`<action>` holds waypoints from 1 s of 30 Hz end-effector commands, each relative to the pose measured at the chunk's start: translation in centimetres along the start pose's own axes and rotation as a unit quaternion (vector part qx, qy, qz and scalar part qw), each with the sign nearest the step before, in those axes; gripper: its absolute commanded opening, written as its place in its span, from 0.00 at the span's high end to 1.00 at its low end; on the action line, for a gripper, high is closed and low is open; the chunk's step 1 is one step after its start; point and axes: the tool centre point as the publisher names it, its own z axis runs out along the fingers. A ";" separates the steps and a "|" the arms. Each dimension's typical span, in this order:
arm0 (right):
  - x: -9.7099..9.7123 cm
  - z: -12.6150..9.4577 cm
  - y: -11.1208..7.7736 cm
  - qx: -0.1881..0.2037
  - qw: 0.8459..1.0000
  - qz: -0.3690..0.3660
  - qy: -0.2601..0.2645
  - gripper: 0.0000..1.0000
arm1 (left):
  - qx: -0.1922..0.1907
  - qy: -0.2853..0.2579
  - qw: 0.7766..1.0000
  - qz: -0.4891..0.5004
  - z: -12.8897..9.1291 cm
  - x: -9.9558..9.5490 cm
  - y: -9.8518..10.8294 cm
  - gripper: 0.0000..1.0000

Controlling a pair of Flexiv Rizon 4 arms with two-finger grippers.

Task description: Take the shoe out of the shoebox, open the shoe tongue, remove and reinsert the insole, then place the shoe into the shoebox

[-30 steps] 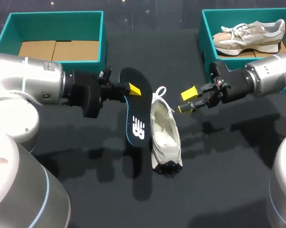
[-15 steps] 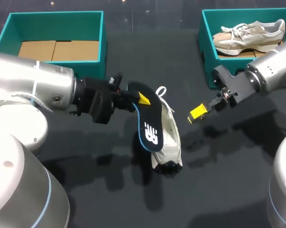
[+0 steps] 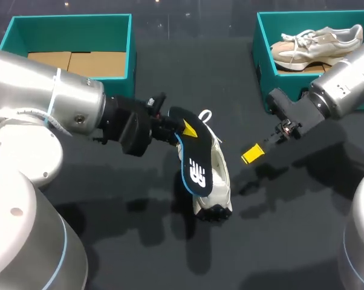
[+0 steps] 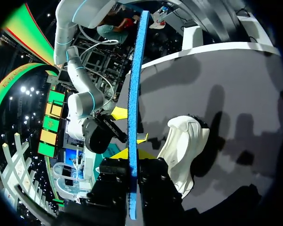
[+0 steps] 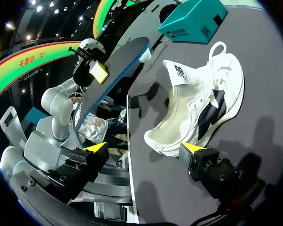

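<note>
Over the shoe (image 3: 218, 175) at mid-table, left gripper (image 3: 183, 128) clamps the insole (image 3: 195, 166), mid-reinsertion; right gripper (image 5: 145, 147) gapes beside the shoe. Next, I judge: tip its toe end into the opening.

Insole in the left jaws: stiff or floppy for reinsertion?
Probably fairly stiff: the insole, clamped at one end, runs nearly straight edge-on in the left wrist view, no droop. Likely light and thin, so it may buckle if pushed hard into the shoe.
</note>
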 end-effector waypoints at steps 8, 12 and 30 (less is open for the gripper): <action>0.5 -0.7 -3.2 0.054 0.982 -0.129 -0.125 0.00 | 0.028 -0.006 0.990 -0.137 0.8 1.6 -2.5 1.00; 0.5 -1.1 -3.8 0.059 0.977 -0.133 -0.153 0.00 | 0.038 0.003 0.986 -0.161 0.8 1.7 -3.1 1.00; -1.0 0.3 -3.7 0.117 0.932 -0.246 -0.238 0.00 | 0.066 -0.002 0.953 -0.295 2.1 3.0 -3.5 1.00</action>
